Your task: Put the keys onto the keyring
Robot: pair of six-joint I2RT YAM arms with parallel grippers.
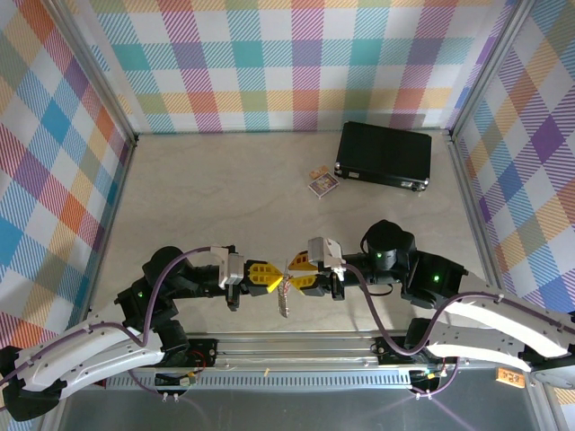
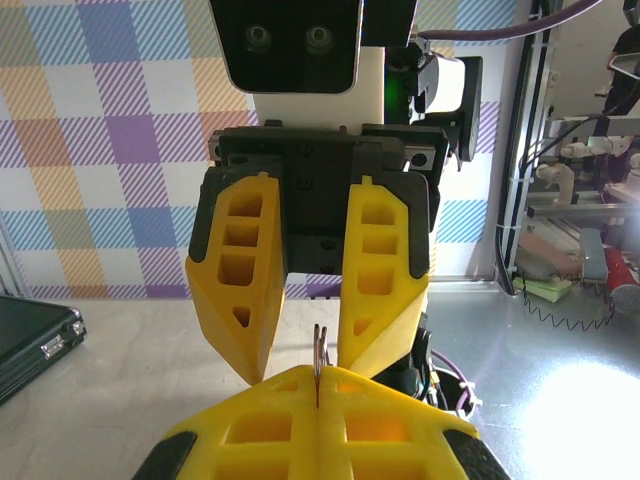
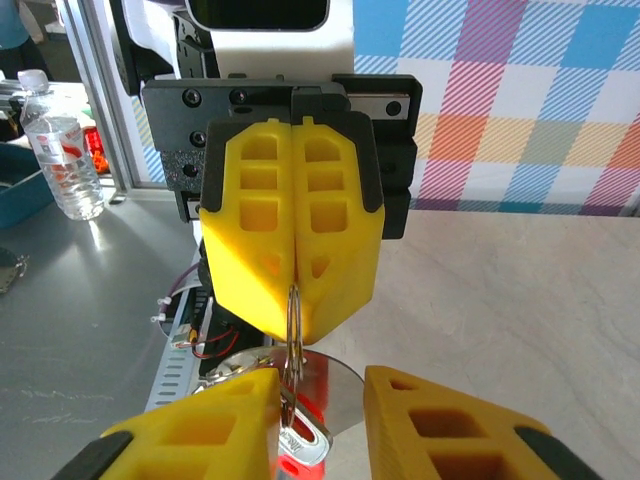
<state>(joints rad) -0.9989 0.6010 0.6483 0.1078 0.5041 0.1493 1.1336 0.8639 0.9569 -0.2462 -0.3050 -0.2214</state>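
Observation:
The keyring (image 1: 284, 301) hangs between the two grippers, high over the table's near edge. My left gripper (image 1: 269, 280) is shut on it. In the left wrist view the thin doubled wire of the keyring (image 2: 320, 352) sticks up from the closed yellow left gripper (image 2: 318, 378). The right gripper (image 2: 300, 365) faces it, jaws apart on either side of the wire. In the right wrist view the keyring (image 3: 293, 315) drops from the shut left gripper (image 3: 293, 295) into the open right gripper (image 3: 320, 390). The red-headed key (image 3: 305, 450) lies against its left finger (image 3: 215, 425), over a shiny round disc (image 3: 345, 385).
A black rectangular case (image 1: 384, 154) lies at the back right, with a small printed card packet (image 1: 322, 182) to its left. A metal rail (image 1: 296, 346) runs along the near edge under the arms. Plaid walls close in three sides. A water bottle (image 3: 65, 150) stands off the table.

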